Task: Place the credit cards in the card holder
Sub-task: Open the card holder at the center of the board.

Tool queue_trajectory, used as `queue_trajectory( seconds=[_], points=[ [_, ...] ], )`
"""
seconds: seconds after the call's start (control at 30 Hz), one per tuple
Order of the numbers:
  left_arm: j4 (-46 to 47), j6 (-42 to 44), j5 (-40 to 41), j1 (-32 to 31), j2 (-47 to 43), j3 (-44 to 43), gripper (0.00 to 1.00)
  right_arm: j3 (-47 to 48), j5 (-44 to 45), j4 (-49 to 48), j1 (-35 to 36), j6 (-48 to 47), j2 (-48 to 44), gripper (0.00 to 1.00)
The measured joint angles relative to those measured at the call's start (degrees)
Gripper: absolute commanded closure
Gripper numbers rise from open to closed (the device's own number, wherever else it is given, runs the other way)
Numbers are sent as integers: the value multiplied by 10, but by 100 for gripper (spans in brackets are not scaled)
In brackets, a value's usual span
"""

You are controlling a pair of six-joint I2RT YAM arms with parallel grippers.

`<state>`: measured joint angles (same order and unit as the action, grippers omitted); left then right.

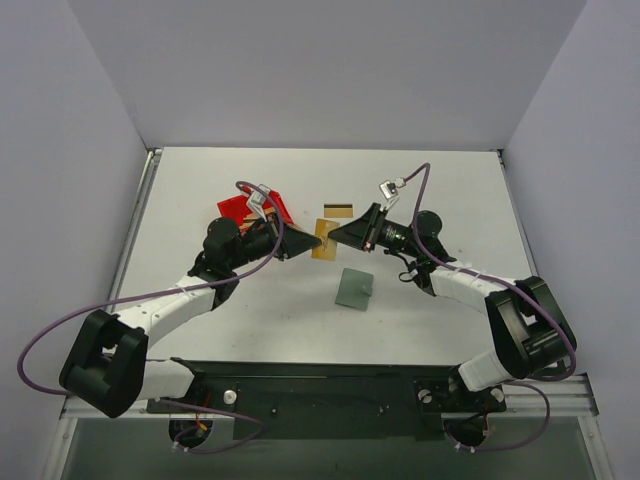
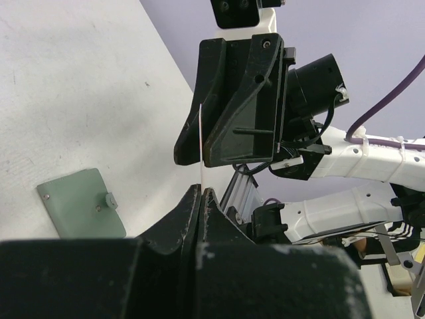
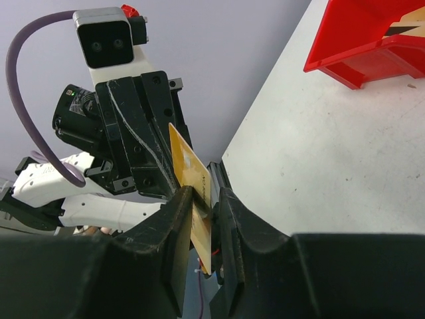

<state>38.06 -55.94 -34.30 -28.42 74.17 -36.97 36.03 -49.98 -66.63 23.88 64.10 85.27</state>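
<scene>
Because your left claw [image 2: 201,193] is clenched tight on one edge of a gold credit card [image 3: 189,166], the card stands on edge in the air between the two arms. From that wrist you see it only as a thin pale line. Your right claw [image 3: 204,199] faces it nose to nose, its jaws a little apart around the same card, looser than a pinch. I read this as a hand-over, made so the right arm gets a grip that suits sliding the card into a pocket.

Just nearer you than the two claws, the grey-green card holder [image 1: 354,288] lies flat on the counter [image 1: 450,200], outer side and snap stud up, apart from both claws. A second card [image 1: 337,210] with a dark stripe lies farther back. The red bin [image 1: 240,208] sits behind the left claw, and the right wrist view shows another striped card inside it.

The held card carries faint marks too small to read, and no brand or label shows anywhere.
</scene>
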Motion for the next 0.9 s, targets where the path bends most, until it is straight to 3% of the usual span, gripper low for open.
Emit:
queue_trajectory(
  seconds=[0.27, 0.37, 0.4, 0.5, 0.53, 0.6, 0.7, 0.9],
  points=[
    [8, -7, 10, 0, 0, 0, 100, 0, -1, -2, 10, 0, 0, 86],
    [7, -7, 15, 0, 0, 0, 100, 0, -1, -3, 14, 1, 0, 100],
    [7, -7, 16, 0, 0, 0, 100, 0, -3, -5, 14, 0, 0, 100],
    [5, -7, 20, 0, 2, 0, 77, 0, -4, -10, 14, 1, -2, 100],
    [4, -5, 21, 0, 2, 0, 65, 0, -4, -7, 14, -2, -2, 100],
    [-7, 1, 25, 1, 2, 0, 52, 1, -2, 14, 14, -14, -8, 100],
    [-33, 18, 32, 4, 1, 0, 41, 7, 28, 129, 17, -62, -35, 100],
    [-189, 103, 119, 12, -4, -44, 39, 57, 170, 421, 21, -170, -73, 100]
  ],
)
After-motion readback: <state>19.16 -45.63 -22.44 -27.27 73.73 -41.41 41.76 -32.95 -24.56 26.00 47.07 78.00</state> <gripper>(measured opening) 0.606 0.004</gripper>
